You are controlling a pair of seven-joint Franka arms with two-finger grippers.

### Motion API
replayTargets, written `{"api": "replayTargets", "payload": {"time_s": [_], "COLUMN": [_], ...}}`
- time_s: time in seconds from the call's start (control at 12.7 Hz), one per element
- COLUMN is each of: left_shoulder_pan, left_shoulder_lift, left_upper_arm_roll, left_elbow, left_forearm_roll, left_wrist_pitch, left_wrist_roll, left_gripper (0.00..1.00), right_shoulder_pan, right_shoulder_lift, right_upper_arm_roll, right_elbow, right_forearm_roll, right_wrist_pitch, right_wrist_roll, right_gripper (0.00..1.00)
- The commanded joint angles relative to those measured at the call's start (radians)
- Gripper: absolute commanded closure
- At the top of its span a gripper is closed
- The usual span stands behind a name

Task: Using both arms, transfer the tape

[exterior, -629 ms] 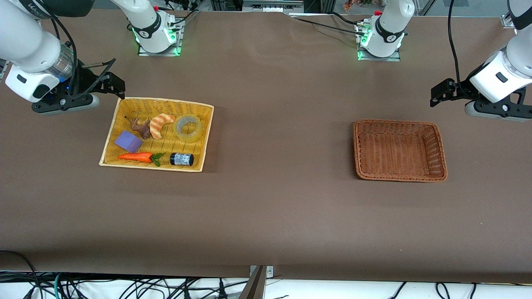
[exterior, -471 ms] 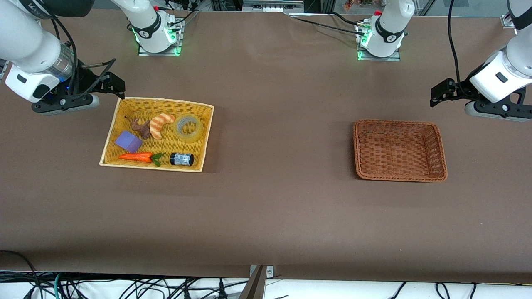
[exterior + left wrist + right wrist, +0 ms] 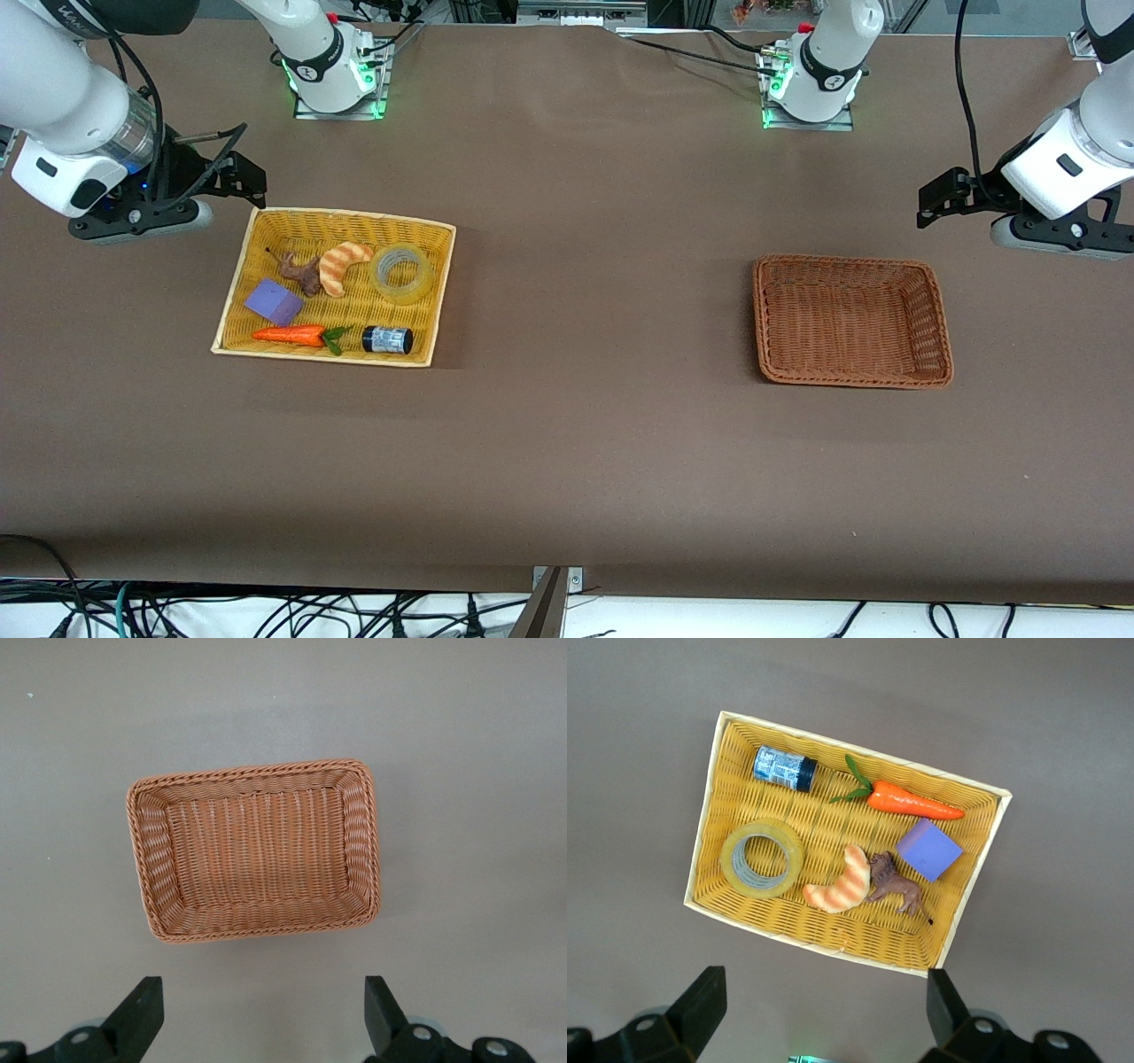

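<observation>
The tape (image 3: pixel 401 273) is lying flat in the yellow basket (image 3: pixel 438 292), hole facing up, in the basket corner farthest from the front camera and closest to the table (image 3: pixel 576 443) middle. Sharing that basket with it are a striped croissant (image 3: pixel 340 265) just beside the roll, a small brown animal figure (image 3: pixel 303 273), a purple block (image 3: pixel 274 301), an orange carrot (image 3: pixel 292 335) and a dark jar (image 3: pixel 387 339) with a blue-white label, the last lying on its side nearer the front camera than the tape.

The right pincer (image 3: pixel 244 177) is hanging over the table by the basket's corner toward the right arm's end, fingers (image 3: pixel 695 1010) spread wide and holding nothing. Its wrist view is looking straight down on the whole basket, tape (image 3: pixel 762 858) included.

Over at the left arm's end, the left pincer (image 3: pixel 941 197) is hovering above bare table near the brown wicker basket (image 3: pixel 941 328), which looks empty. Its fingers (image 3: pixel 142 1014) are also standing wide apart with nothing between them, though from the front they are hard to make out.
</observation>
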Motion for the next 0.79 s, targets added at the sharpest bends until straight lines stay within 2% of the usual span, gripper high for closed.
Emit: {"api": "replayTargets", "payload": {"time_s": [0.0,0.47,0.71], "left_shoulder_pan": [0.003,0.003,0.003], "left_shoulder_lift": [0.001,0.001,0.001], "left_upper_arm_roll": [0.002,0.002,0.002], "left_elbow": [0.019,0.019,0.019], "left_forearm_roll": [-0.025,-0.025,-0.023], "left_wrist_pitch": [-0.021,-0.021,-0.021], "left_wrist_roll": [0.001,0.001,0.000], "left_gripper": [0.00,0.00,0.00], "right_shoulder_pan": [-0.003,-0.003,-0.003], "right_shoulder_lift": [0.004,0.005,0.010], "right_upper_arm_roll": [0.005,0.008,0.030], "right_elbow": [0.022,0.014,-0.004], "right_forearm_roll": [0.003,0.001,0.001], "right_wrist_pitch": [-0.027,-0.028,-0.021], "right_wrist_roll": [-0.042,-0.042,-0.030], "right_gripper": [0.00,0.00,0.00]}}
